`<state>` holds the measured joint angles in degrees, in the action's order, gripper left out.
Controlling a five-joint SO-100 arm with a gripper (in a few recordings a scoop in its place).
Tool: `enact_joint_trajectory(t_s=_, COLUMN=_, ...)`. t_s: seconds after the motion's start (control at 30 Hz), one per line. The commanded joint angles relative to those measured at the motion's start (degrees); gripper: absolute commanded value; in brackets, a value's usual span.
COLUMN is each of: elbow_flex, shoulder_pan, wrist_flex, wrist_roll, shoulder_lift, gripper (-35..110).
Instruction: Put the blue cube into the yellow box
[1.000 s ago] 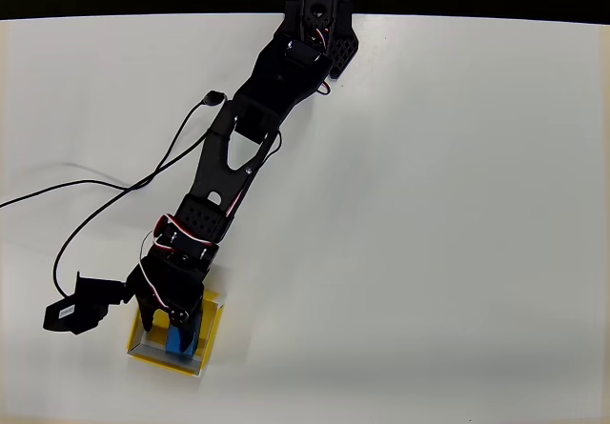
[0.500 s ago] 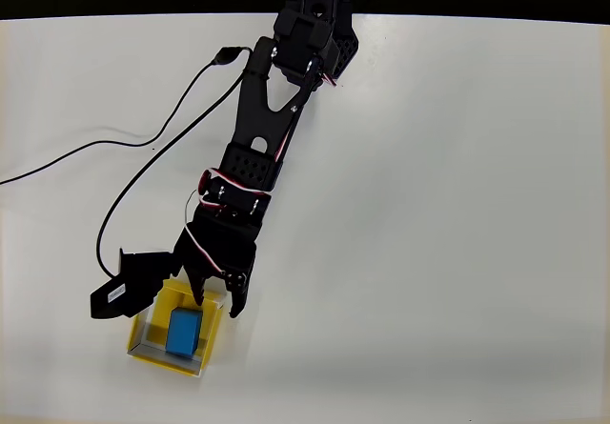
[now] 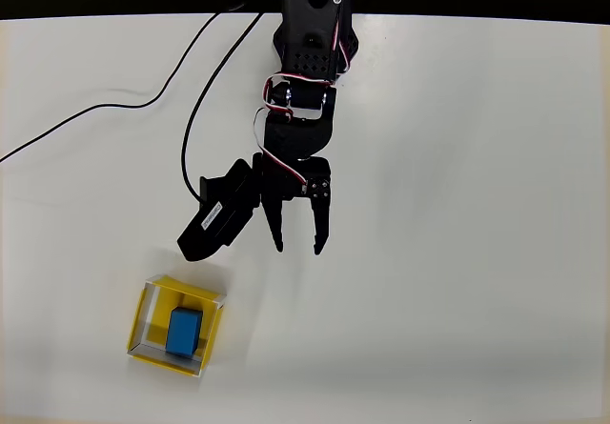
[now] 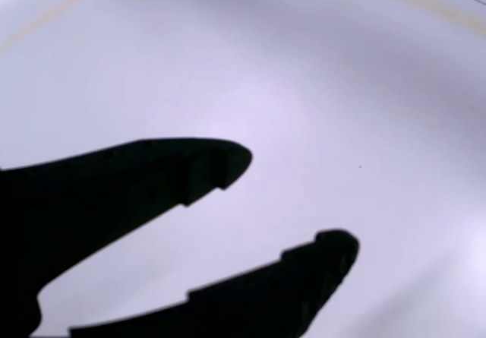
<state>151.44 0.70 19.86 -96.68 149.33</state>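
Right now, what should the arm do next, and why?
Probably just fold back to rest. The cube already sits inside the box, and the gripper hangs open and empty over bare table, well clear of both.

no text or number can be read anywhere, though a white label shows beside the gripper.

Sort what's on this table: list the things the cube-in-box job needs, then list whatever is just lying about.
Part of the job:
- blue cube, lying inside the box
- yellow box, near the lower left of the overhead view
- gripper, open and empty, apart from the box

Just lying about:
- black cable, trailing over the white table
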Motion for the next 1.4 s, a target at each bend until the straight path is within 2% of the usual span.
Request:
enact_joint_trajectory(t_s=0.0, elbow_flex=8.35, shoulder_pan=-1.93, wrist_flex=-3.60, wrist_roll=-2.46, shoulder_lift=11.69, gripper=22)
enact_joint_trajectory(t_s=0.23, elbow_flex=21.18, shoulder_pan=-4.22, wrist_flex=6.77, wrist_roll=-2.37, shoulder_lift=29.00, gripper=22)
enact_joint_trajectory(t_s=0.47, elbow_flex=28.56, shoulder_pan=-4.57, wrist_flex=29.09, wrist_roll=-4.31, shoulder_lift=41.84, gripper=19)
enact_joint_trajectory(t_s=0.7, elbow_flex=28.74, shoulder_pan=-3.96, wrist_flex=46.76, wrist_roll=-3.87, shoulder_lift=42.28, gripper=2)
enact_joint_trajectory(t_s=0.83, elbow_flex=28.74, shoulder_pan=-3.96, wrist_flex=56.51, wrist_roll=-2.55, shoulder_lift=42.36, gripper=0)
enact_joint_trajectory(t_s=1.0, elbow_flex=28.74, shoulder_pan=-3.16, wrist_flex=58.01, wrist_roll=2.72, shoulder_lift=42.36, gripper=0)
enact_joint_trajectory(t_s=1.37, elbow_flex=28.74, shoulder_pan=-2.02, wrist_flex=58.01, wrist_roll=4.48, shoulder_lift=42.19, gripper=0)
